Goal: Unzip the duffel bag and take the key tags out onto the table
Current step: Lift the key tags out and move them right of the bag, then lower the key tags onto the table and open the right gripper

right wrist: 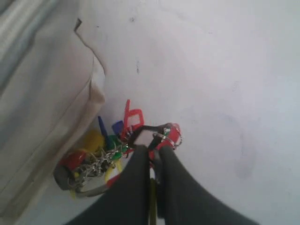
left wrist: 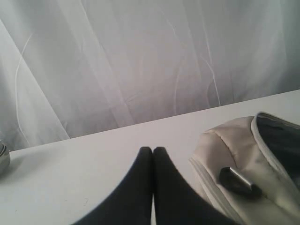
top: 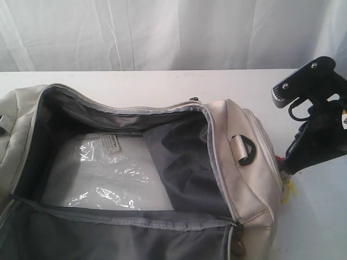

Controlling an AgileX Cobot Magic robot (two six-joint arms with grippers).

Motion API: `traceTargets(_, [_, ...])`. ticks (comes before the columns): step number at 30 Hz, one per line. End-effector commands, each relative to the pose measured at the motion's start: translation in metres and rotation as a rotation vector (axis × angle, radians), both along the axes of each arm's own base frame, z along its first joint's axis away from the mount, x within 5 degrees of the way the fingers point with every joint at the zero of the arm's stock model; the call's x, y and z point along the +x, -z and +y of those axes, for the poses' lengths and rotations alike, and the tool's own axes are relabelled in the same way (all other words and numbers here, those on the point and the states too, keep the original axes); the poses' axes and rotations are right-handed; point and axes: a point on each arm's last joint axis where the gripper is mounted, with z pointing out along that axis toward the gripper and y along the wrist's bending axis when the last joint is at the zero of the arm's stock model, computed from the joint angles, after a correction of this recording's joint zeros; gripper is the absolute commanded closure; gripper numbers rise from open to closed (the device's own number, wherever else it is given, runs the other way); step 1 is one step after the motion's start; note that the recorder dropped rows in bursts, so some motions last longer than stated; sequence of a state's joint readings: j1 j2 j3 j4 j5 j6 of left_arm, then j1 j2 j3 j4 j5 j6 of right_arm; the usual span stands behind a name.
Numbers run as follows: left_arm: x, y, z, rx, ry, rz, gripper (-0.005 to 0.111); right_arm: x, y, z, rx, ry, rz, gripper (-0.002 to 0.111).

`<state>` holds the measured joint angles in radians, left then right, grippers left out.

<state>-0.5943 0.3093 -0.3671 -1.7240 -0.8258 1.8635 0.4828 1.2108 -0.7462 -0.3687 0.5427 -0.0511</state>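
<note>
The duffel bag (top: 238, 179) gapes unzipped, with only a clear-wrapped packet (top: 114, 173) showing inside. Just off its end wall, the right gripper (right wrist: 152, 150) is pinched tight on the key tags (right wrist: 110, 145), which hang low beside that wall. Away from the bag, open table (top: 320, 227) waits. The left gripper (left wrist: 153, 150), closed on nothing, idles by the bag's other end.

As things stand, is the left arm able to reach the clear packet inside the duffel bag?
Probably yes: the duffel bag gapes open, the packet lies uncovered, and the left gripper, shut, sits near the bag's end.
</note>
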Motion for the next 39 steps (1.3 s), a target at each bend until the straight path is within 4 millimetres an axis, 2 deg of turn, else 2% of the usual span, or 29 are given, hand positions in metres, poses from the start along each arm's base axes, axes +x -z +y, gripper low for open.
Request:
traceTargets(1, [-0.001, 0.003, 0.000, -0.015, 0.008, 0.009, 0.107, 0.001, 0.000, -0.001, 0.005, 0.005, -0.012, 0.108])
traceTargets(5, [-0.001, 0.003, 0.000, -0.015, 0.008, 0.009, 0.107, 0.002, 0.006, -0.004, -0.054, 0.006, 0.020, 0.108])
traceTargets(14, [-0.001, 0.003, 0.000, -0.015, 0.008, 0.009, 0.107, 0.009, 0.038, -0.003, -0.144, 0.073, 0.203, 0.108])
traceTargets(19, [-0.001, 0.003, 0.000, -0.015, 0.008, 0.009, 0.107, 0.010, 0.046, -0.004, -0.164, 0.091, 0.245, 0.108])
traceTargets(22, [-0.001, 0.003, 0.000, -0.015, 0.008, 0.009, 0.107, 0.010, 0.048, -0.003, -0.151, 0.122, 0.255, 0.099])
traceTargets(29, [-0.001, 0.003, -0.001, -0.015, 0.010, 0.009, 0.107, 0.011, 0.049, -0.003, -0.117, 0.168, 0.255, 0.062])
traceTargets(31, [-0.001, 0.003, -0.001, -0.015, 0.010, 0.009, 0.107, 0.012, 0.049, -0.002, -0.094, 0.189, 0.250, 0.055])
traceTargets(35, [-0.001, 0.003, -0.001, -0.015, 0.010, 0.009, 0.107, 0.011, 0.046, -0.001, -0.056, 0.204, 0.247, 0.054])
traceTargets(39, [-0.001, 0.003, -0.001, -0.015, 0.010, 0.009, 0.107, 0.008, 0.036, 0.000, 0.000, 0.213, 0.206, 0.054])
